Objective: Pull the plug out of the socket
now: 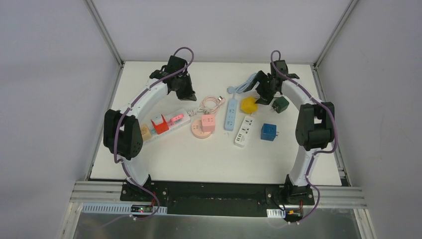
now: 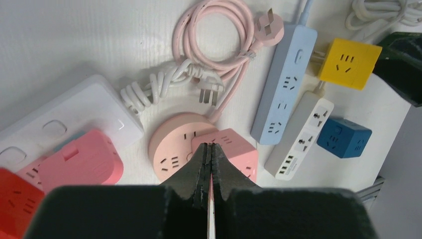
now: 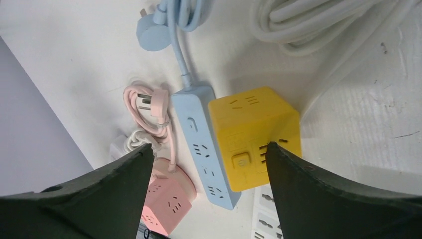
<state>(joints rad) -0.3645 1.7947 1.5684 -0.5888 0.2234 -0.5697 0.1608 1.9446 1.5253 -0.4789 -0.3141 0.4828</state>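
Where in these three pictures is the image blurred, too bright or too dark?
Top external view: even soft light, faint shadows, table sharp. Left wrist view: the shut left gripper is close and dark, with little detail. Right wrist view: the open right gripper is dark and featureless; the white cable is nearly washed out; the yellow cube socket is sharp.

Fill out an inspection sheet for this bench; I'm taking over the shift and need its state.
Surface: white table, no spills seen.
Job's things: pink cube seated on round pink socket; red adapter and pink adapter plugged into white strip.
Clutter: blue strip, yellow cube, white USB strip, blue cube, green cube.
Grippers: left gripper shut, nothing held, over the table behind the pink socket; right gripper open above the yellow cube.
Cables: pink cable and white cable coiled on the table.
Surroundings: grey walls; metal frame rails around the table.
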